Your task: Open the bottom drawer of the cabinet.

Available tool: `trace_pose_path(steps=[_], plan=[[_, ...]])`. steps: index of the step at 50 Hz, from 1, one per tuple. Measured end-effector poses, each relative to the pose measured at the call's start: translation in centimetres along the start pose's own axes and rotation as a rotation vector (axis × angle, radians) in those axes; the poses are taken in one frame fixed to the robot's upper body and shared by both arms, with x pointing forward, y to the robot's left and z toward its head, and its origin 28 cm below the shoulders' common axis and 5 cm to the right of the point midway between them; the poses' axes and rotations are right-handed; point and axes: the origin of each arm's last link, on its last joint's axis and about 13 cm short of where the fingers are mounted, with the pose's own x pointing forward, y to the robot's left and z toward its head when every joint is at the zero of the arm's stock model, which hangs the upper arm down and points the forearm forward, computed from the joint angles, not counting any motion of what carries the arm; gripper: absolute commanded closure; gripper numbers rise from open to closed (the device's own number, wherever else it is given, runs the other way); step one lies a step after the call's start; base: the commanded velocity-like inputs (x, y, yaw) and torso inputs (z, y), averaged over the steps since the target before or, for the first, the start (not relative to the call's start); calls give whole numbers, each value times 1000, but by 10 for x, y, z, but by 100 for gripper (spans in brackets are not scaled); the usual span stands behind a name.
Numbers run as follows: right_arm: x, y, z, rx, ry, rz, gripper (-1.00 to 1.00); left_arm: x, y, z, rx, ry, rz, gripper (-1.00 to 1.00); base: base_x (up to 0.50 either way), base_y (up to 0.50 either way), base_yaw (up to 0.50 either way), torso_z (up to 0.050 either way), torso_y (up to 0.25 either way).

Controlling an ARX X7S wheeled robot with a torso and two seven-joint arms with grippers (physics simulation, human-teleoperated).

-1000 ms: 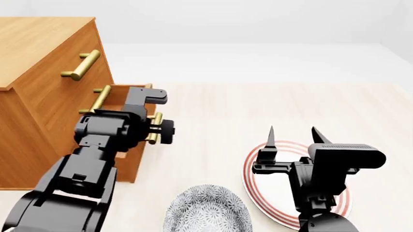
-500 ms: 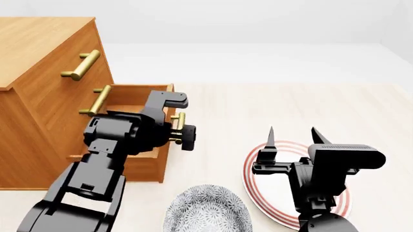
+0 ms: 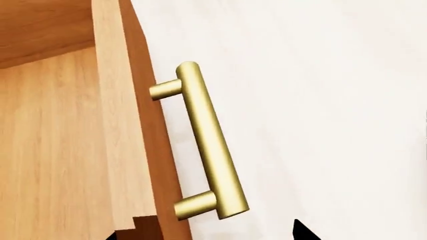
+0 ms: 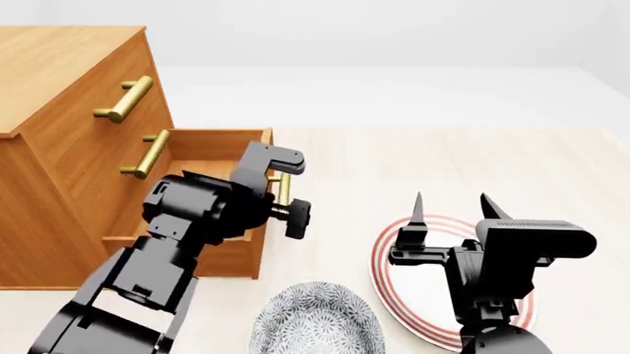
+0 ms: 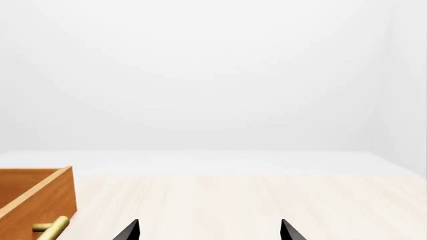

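Observation:
The cabinet point(image 4: 59, 66) stands at the left. Its bottom drawer point(image 4: 221, 140) is pulled well out over the floor, and its inside shows. The brass handle point(image 4: 283, 188) is on the drawer front. My left gripper point(image 4: 276, 203) is at that handle, with my own wrist hiding its fingers in the head view. In the left wrist view the handle point(image 3: 207, 145) lies just beyond my spread black fingertips point(image 3: 300, 232), so the left gripper point(image 3: 203, 237) is open and holds nothing. My right gripper point(image 4: 449, 206) is open and empty above the plate.
A white plate with red rings point(image 4: 389, 273) lies on the floor under my right arm. A patterned grey bowl point(image 4: 315, 324) sits near the front. The two upper drawers are shut. The open drawer's corner point(image 5: 40, 192) shows in the right wrist view.
The bottom drawer has slid further out to the right, and my left gripper moved right with its handle. The right arm has barely moved.

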Motion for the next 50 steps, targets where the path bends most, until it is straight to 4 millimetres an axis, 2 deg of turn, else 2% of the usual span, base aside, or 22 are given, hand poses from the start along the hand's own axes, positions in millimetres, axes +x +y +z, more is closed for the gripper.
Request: trace_pose_path(steps=[3,7,14,18,22,27,33,40,50], plan=[[0,0,0,-1,0,-1,-100,-2,-1,-2,-1,-47,8,-100,0,0,0,3,4],[1,0,2,-3,-3,-1,-100,-13,-3,3,-19,-168,18,-100,0,0,0,0,3],[1,2,7,-6,-18,3,-100,-63,-14,22,-83,-452,-48,-100,0,0,0,0,0],[3,3,11,-12,-32,7,-100,-91,-16,19,-99,-578,-62,-100,0,0,0,0,0],[6,4,19,-30,-63,9,-100,-110,-17,8,-91,-685,-53,-100,0,0,0,0,0],[16,5,37,-64,-136,0,-100,-122,-19,-9,-69,-802,-28,-100,0,0,0,0,0],[26,7,67,-107,-256,-15,-100,-132,-20,-22,-54,-923,12,-100,0,0,0,0,0],[29,8,95,-149,-370,-31,-100,-142,-20,-28,-45,-1033,43,-100,0,0,0,0,0],[27,10,116,-173,-458,-33,-100,-153,-20,-29,-38,-1154,98,-100,0,0,0,0,0]])
